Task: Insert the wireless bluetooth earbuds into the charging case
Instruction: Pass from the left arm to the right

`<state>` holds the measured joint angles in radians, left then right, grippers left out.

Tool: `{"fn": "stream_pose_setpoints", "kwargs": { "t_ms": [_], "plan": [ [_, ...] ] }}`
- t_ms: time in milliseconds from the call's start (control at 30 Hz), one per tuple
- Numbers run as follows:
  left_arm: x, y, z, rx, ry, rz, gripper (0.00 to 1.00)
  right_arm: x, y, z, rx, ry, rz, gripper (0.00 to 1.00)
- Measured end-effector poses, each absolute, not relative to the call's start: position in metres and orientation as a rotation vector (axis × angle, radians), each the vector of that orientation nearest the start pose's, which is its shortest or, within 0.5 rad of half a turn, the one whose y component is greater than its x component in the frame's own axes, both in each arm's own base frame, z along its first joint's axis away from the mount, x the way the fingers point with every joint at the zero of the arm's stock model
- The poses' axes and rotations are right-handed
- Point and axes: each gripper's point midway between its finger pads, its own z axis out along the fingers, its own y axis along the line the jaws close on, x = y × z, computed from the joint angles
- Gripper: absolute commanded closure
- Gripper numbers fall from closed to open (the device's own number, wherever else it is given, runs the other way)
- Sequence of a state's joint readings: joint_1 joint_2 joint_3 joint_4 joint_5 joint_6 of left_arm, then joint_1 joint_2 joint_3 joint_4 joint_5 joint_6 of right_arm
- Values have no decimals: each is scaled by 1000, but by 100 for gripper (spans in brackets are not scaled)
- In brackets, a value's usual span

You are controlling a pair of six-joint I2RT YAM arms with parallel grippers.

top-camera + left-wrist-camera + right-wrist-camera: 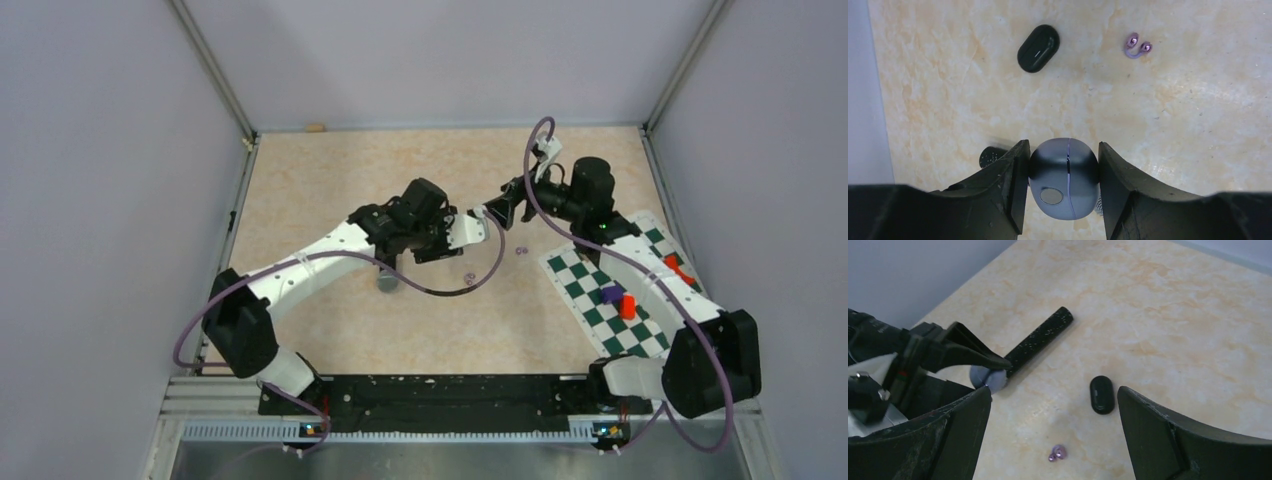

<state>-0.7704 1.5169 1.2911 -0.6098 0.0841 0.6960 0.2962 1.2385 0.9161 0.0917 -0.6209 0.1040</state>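
- The table (320, 190) has a beige, marbled top with pale orange veining. It fills the middle of the overhead view.
- Plain walls (100, 150) of pale lavender-grey close the space on the left, right and far sides. Metal frame posts (215, 70) run diagonally down from the upper corners to the table's back corners.
- A black rail (430, 390) crosses the bottom of the overhead view, with both arm bases at its ends.
- A green-and-white checkered mat (580, 280) lies tilted at the right of the frame and carries red and purple blocks (627, 306). The right arm crosses over it.
- A small tan object (315, 127) sits at the table's far edge, upper centre-left; what it is cannot be told.
- The left gripper (1063, 147) is clamped on the grey-blue round charging case, with a finger pressed to each side. A black speckled cylinder shows best in the right wrist view, slanting toward the upper middle.
- The right gripper (1054, 392) is spread wide with nothing between its fingers, over bare table.
- A black oval object lies flat on the table at the upper centre-left of the left wrist view.
- A purple earbud (1137, 46) lies in the upper right of that view, apart from the case.
- Overhead, two purple specks lie near centre frame, too small to make out in detail.
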Motion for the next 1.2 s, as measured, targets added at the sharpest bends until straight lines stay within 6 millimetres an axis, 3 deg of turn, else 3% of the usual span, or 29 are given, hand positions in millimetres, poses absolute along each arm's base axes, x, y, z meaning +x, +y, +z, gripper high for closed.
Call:
{"fn": "stream_pose_setpoints", "kwargs": {
  "t_ms": [133, 267, 533, 767, 900, 1033, 1133, 1200],
  "plan": [
    [288, -286, 165, 1680, 1757, -150, 100, 330, 229, 243, -592, 1750, 1017, 6],
    [288, -294, 180, 1619, 1773, -187, 100, 321, 232, 223, -544, 1793, 1108, 7],
    [313, -299, 203, 1294, 1913, -164, 100, 326, 200, 212, -344, 1757, 1090, 7],
    [356, -311, 217, 969, 2043, -163, 100, 318, 199, 230, -342, 1627, 1146, 7],
    [390, -314, 241, 747, 2092, -286, 100, 317, 202, 239, -384, 1587, 1158, 7],
    [425, -299, 268, 479, 2111, -412, 100, 324, 203, 263, -419, 1525, 1139, 8],
    [433, -290, 272, 321, 2142, -484, 100, 332, 205, 284, -435, 1463, 1132, 11],
    [429, -298, 267, 259, 2169, -562, 100, 339, 208, 287, -428, 1447, 1139, 13]
  ]
}}
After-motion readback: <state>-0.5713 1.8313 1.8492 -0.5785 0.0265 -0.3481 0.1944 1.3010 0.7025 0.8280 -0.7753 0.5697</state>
